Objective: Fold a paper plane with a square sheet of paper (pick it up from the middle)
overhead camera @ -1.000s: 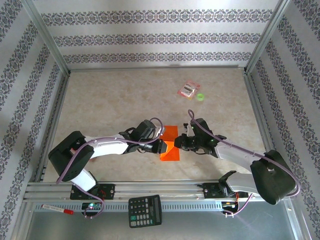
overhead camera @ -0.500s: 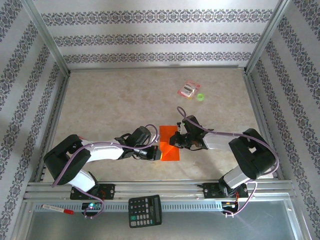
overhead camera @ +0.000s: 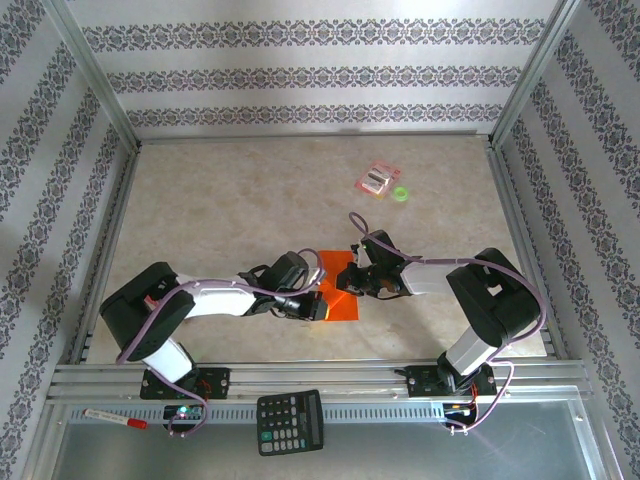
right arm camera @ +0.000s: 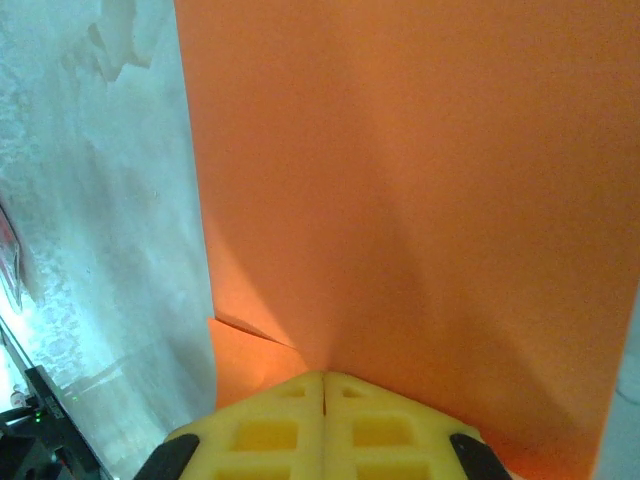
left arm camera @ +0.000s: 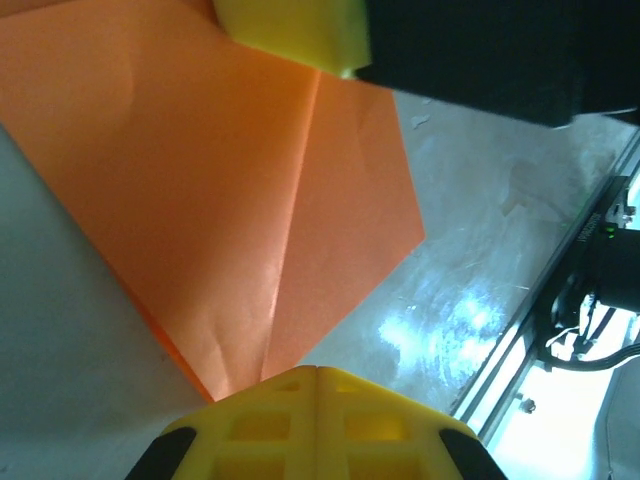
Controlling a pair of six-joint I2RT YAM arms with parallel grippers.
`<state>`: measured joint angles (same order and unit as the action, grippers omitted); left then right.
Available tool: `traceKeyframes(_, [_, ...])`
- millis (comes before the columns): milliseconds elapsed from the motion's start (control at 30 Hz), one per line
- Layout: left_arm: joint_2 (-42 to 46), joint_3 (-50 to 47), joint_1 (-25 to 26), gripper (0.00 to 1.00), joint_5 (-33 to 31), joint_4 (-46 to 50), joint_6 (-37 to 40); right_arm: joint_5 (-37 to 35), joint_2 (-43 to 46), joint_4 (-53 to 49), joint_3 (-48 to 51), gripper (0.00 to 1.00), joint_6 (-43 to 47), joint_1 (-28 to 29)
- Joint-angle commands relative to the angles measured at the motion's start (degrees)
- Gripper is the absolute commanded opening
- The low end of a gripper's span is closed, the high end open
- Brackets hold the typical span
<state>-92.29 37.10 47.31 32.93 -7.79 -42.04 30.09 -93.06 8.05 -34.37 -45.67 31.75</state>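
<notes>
My left gripper (overhead camera: 318,305) has its yellow pads (left arm camera: 250,425) pressed together with no gap, tip at the left edge of the square sheet of paper (overhead camera: 340,300). My right gripper (overhead camera: 351,284) is likewise closed, its yellow pads (right arm camera: 385,430) meeting in a tight seam over the middle of the sheet. The two grippers face each other across the sheet. In my right wrist view the orange paper (right arm camera: 400,180) shades in towards the seam as if slightly lifted there, but I cannot tell whether either gripper has the paper nipped or merely bears on it. The sheet lies on the marbled table (overhead camera: 200,200), bright orange and mostly flat. My left wrist view shows one long straight crease across the paper (left arm camera: 200,200) and a blunt angled corner. My right wrist view shows a small flap turned over at one edge. I judge the folding begun but early: there is a crease or two, but no pointed nose, no wings and no slim dart shape. The sheet is already folded in half and a slanting fold is being made at its near end; the other nose folds and the wing folds seem left to do. A black calculator (overhead camera: 290,421) sits nearer my bases than the sheet, and a small pink-red packet (overhead camera: 378,179) lies well beyond it, to the right.
</notes>
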Motion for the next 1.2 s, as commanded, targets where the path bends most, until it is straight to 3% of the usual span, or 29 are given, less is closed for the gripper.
traceKeyframes(0, [-1.52, 0.56, 0.59, 0.02, -0.6, 0.98, 1.76, -0.56, -0.99, -0.21, 0.89, 0.0, 1.37, 0.16])
traceKeyframes(200, [-2.55, -1.91, 0.6, 0.01, -0.23, -0.74, 0.28, -0.82, -0.97, -0.29, 1.41, 0.0, 1.55, 0.05])
traceKeyframes(467, [2.62, -1.66, 0.59, 0.02, -1.86, -0.35, -0.07, -0.74, -0.46, -0.57, 1.59, 0.0, 1.58, 0.11])
traceKeyframes(800, [-3.42, -1.13, 0.54, 0.02, -2.18, 1.65, 1.25, -1.08, -0.39, -0.61, 2.29, 0.0, 1.96, -0.19])
traceKeyframes(1167, [1.95, 1.36, -0.7, 0.01, -1.22, 1.46, 1.18, -0.99, 0.11, -0.97, 2.55, 0.0, 2.24, -0.37])
